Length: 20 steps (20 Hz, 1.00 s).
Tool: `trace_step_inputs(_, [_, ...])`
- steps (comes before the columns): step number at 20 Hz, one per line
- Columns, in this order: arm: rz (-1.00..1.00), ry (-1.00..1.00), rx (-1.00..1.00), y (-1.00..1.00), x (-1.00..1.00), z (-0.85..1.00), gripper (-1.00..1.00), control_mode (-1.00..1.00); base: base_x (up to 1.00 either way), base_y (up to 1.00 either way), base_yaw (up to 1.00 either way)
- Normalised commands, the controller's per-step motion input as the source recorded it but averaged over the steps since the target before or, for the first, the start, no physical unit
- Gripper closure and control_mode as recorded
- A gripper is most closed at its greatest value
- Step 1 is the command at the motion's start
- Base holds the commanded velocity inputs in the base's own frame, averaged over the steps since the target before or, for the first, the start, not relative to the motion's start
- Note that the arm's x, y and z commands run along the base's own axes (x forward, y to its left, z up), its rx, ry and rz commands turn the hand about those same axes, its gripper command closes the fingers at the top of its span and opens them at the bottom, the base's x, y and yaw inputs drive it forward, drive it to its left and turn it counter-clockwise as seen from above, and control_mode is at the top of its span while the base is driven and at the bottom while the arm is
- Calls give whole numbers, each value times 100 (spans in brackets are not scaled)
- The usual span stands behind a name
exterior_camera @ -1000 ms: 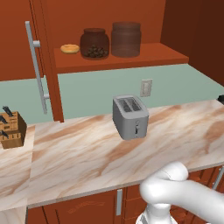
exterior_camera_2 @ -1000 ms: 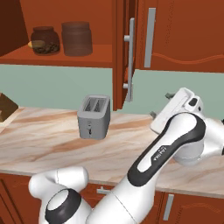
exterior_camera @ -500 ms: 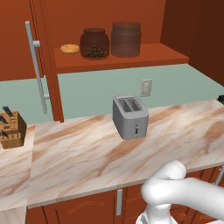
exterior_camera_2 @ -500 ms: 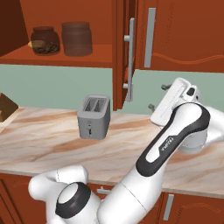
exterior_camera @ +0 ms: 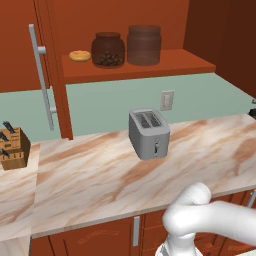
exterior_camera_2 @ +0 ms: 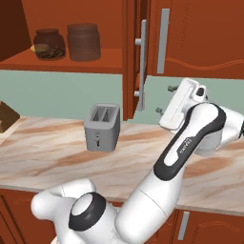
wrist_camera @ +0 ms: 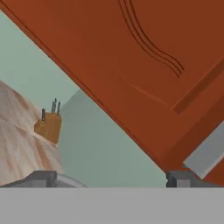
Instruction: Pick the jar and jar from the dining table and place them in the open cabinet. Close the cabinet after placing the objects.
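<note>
Jars [exterior_camera: 127, 46] sit shelved; my claw [exterior_camera_2: 163, 99] is spread empty, apparently near the right door [exterior_camera_2: 195, 35]. I'd push squarely, avoiding its handle [exterior_camera_2: 163, 41].

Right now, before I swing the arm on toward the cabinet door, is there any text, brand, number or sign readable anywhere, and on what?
Arm's dark forearm band: small white lettering, too blurred to read.
Toaster: no marking readable on its front.
Rounded jar and grey jar on the cabinet shelf: no labels.
Nothing else carries text.
</note>
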Motion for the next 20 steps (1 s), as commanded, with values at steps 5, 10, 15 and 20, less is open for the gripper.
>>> trace_step_inputs(5, [0,0,-5,71,18,29,-100,-100,0,0,0])
trace_step_inputs(10, [0,0,-10,86,6,24,-100,-100,0,0,0])
trace_step_inputs(15, [-1,-1,-14,100,0,20,-100,-100,0,0,0])
trace_step_inputs(20, [-7,-10,-21,100,0,16,-100,-100,0,0,0])
